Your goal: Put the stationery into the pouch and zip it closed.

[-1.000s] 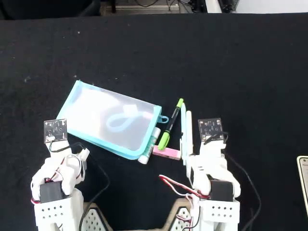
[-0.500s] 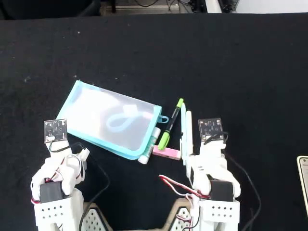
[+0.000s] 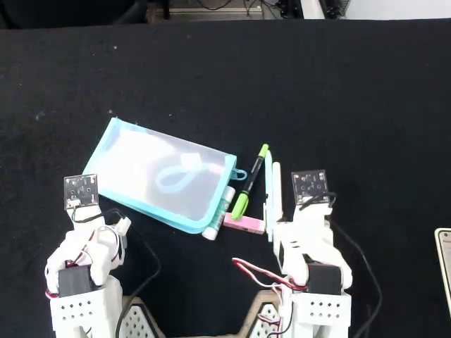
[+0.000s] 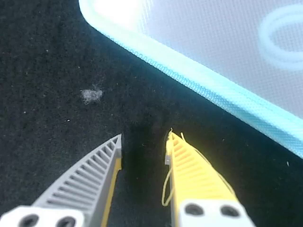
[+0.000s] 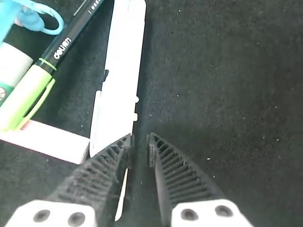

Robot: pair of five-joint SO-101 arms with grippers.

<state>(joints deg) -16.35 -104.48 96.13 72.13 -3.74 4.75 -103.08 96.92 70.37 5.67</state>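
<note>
The translucent pouch (image 3: 158,176) with a light-blue rim lies flat left of centre; its blue zip pull (image 3: 241,173) points at the stationery. Beside its open end lie a glue stick (image 3: 217,215), a green-and-black highlighter (image 3: 250,182), a white pen (image 3: 273,197) and a pink eraser (image 3: 244,224). My right gripper (image 5: 139,138) hovers low, shut, with one black finger over the white pen (image 5: 120,80) near the eraser (image 5: 45,142). My left gripper (image 4: 144,137) is slightly open with nothing in it, just off the pouch's long blue edge (image 4: 199,80).
Both arm bases stand at the near table edge, the left arm (image 3: 83,232) and the right arm (image 3: 310,239). A pale card (image 3: 444,264) lies at the right edge. A lint speck (image 4: 91,95) sits on the black cloth, which stretches bare beyond the pouch.
The right arm has shifted very slightly. The left arm, the pouch and the stationery stay where they were.
</note>
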